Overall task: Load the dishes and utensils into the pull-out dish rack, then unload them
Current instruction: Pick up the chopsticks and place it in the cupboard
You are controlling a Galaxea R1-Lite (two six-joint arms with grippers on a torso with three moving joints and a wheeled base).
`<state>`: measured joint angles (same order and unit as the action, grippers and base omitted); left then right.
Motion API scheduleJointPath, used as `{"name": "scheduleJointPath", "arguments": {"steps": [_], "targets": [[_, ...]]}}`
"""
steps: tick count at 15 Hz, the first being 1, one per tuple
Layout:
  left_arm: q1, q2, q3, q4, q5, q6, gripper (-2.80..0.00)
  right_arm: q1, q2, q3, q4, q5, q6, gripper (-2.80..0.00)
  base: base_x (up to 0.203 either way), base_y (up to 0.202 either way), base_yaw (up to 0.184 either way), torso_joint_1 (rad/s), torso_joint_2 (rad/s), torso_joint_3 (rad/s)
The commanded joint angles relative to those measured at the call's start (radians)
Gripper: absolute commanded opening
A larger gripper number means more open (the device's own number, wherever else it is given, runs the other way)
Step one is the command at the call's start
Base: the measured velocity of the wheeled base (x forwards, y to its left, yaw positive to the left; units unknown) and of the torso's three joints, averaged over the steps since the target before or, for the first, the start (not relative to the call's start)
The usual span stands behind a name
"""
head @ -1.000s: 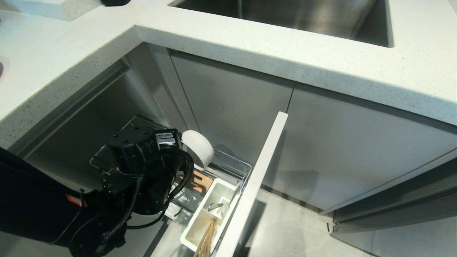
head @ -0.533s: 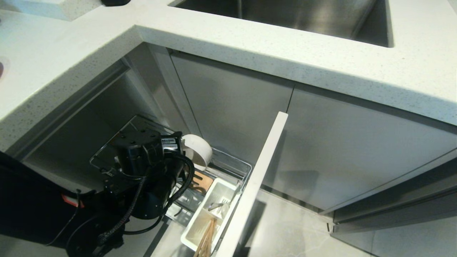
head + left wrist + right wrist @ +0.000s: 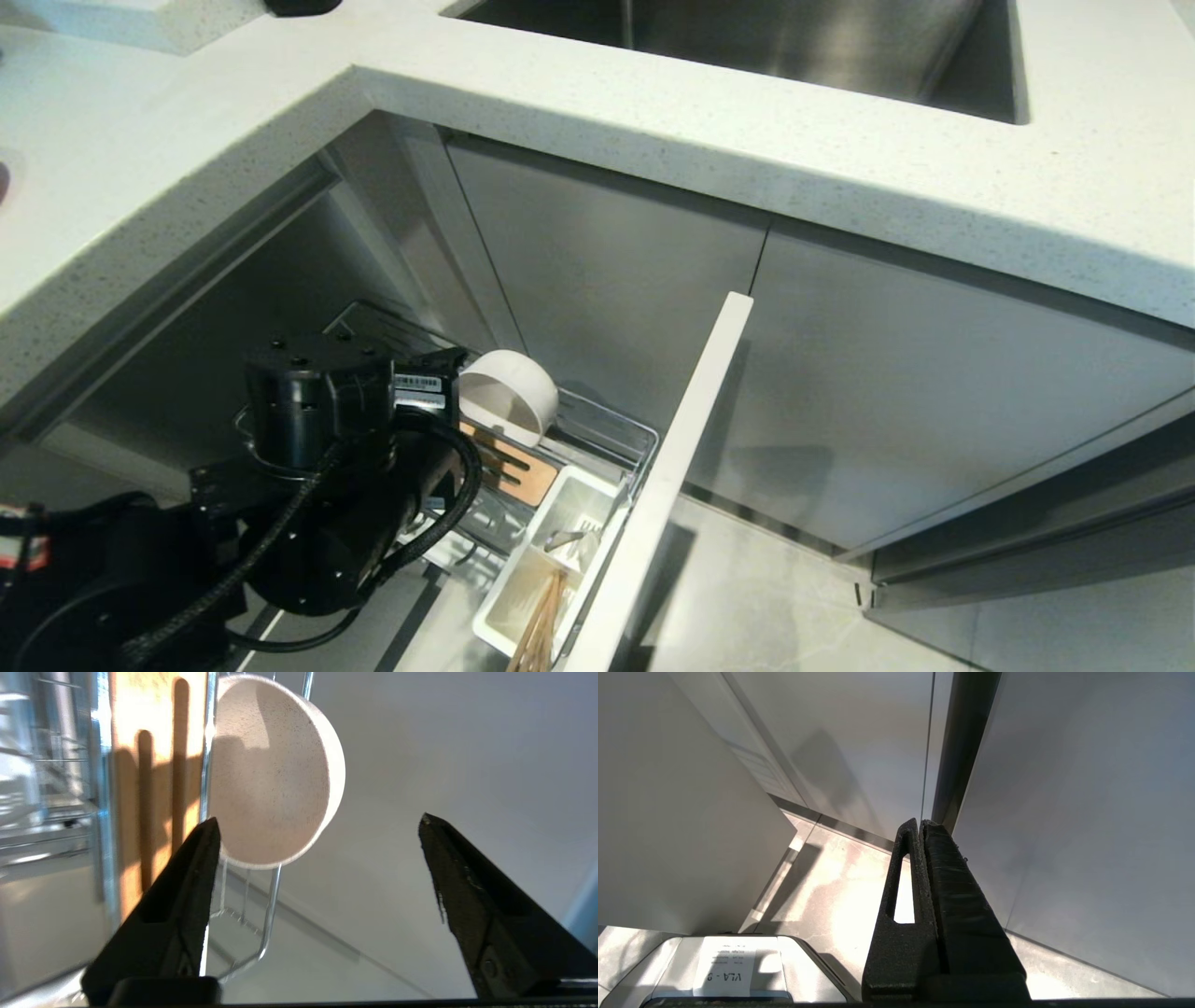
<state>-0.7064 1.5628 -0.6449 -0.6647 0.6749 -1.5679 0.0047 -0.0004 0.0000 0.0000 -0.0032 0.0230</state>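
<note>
Right now, largest first: white speckled tabletop point(image 3: 653, 121) runs across the top with a steel sink point(image 3: 747, 37) set in it, grey cabinet fronts below. Pull-out dish rack point(image 3: 611, 434) stands drawn out from the cabinet, its pale front panel point(image 3: 667, 476) edge-on to the head view. Left arm reaches low into the cabinet opening from the left, wrist housing over the rack's near side. Left hand point(image 3: 317, 863) is spread wide, fingers point(image 3: 187, 891) well apart, holding nothing; one fingertip sits just beside the bowl's rim, contact cannot be told. White bowl point(image 3: 509, 397) stands on edge in the rack wires next to the slotted wooden strip point(image 3: 509, 467). White utensil caddy point(image 3: 551, 551) holds the spoon point(image 3: 563, 539) and the chopsticks point(image 3: 537, 630). Right hand point(image 3: 920, 828) is pressed together, empty, pointing at floor and cabinet panels.
</note>
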Motion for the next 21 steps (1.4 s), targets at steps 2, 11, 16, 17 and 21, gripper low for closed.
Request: {"name": "scheduleJointPath", "arguments": {"steps": [2,11,16,17,21], "targets": [[-0.012,-0.124,-0.006,0.092,0.007,-0.006,-2.80,0.000,0.000,0.002,0.000,0.000,0.000,-2.80,0.000,0.000,0.000,0.000,0.00,0.000],[-0.055,-0.363,-0.089,0.579,0.020,0.380,-2.80,0.000,0.000,0.002,0.000,0.000,0.000,-2.80,0.000,0.000,0.000,0.000,0.00,0.000],[0.135,-0.545,-0.275,0.605,-0.057,0.849,-2.80,0.000,0.000,0.002,-0.001,0.000,0.000,-2.80,0.000,0.000,0.000,0.000,0.00,0.000],[0.202,-0.572,-0.315,0.607,-0.120,0.918,-2.80,0.000,0.000,0.002,0.000,0.000,0.000,-2.80,0.000,0.000,0.000,0.000,0.00,0.000],[0.486,-0.658,-0.476,0.612,-0.329,1.217,-2.80,0.001,0.000,0.002,0.000,0.000,0.000,-2.80,0.000,0.000,0.000,0.000,0.00,0.000]]}}
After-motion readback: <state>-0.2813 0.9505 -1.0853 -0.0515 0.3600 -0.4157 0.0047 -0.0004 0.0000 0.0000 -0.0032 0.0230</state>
